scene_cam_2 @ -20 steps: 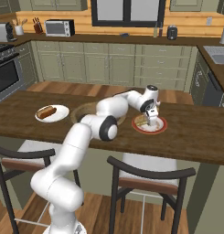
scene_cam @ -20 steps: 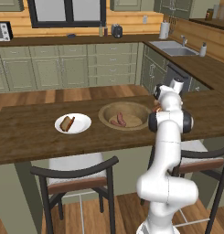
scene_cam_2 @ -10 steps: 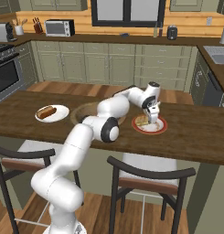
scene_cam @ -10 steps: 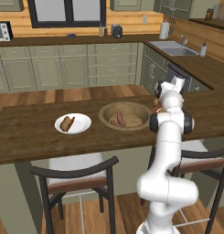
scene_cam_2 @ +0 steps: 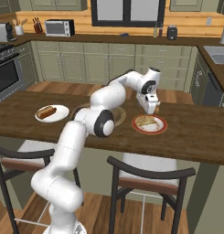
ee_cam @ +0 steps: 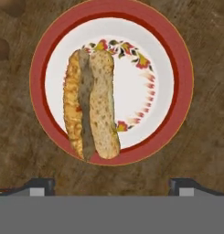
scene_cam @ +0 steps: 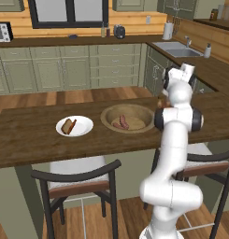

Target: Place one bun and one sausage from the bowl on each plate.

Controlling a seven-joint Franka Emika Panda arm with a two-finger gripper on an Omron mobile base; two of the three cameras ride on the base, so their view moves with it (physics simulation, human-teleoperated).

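Note:
A long split bun point(ee_cam: 90, 105) lies on the red-rimmed plate point(ee_cam: 182, 91), off-centre toward one side of it. My gripper point(ee_cam: 111, 187) hangs straight above that plate, open and holding nothing. From the right base view the gripper point(scene_cam_2: 153, 109) is a little above the bun point(scene_cam_2: 145, 121) on the red-rimmed plate point(scene_cam_2: 161, 128). The tan wooden bowl point(scene_cam: 106, 116) holds two sausages point(scene_cam: 120, 123). The plain white plate point(scene_cam: 84, 126) to its left carries a bun with a sausage point(scene_cam_2: 45, 111).
Everything stands on a dark wooden counter point(scene_cam: 22, 140). Two stools point(scene_cam: 78, 179) are tucked under its near edge. My own arm point(scene_cam_2: 104, 123) stretches over the bowl point(scene_cam_2: 121, 115) and hides part of it.
The gripper has lifted up off the red-rimmed plate and its jaws have spread a bit wider. The bun stays on the plate.

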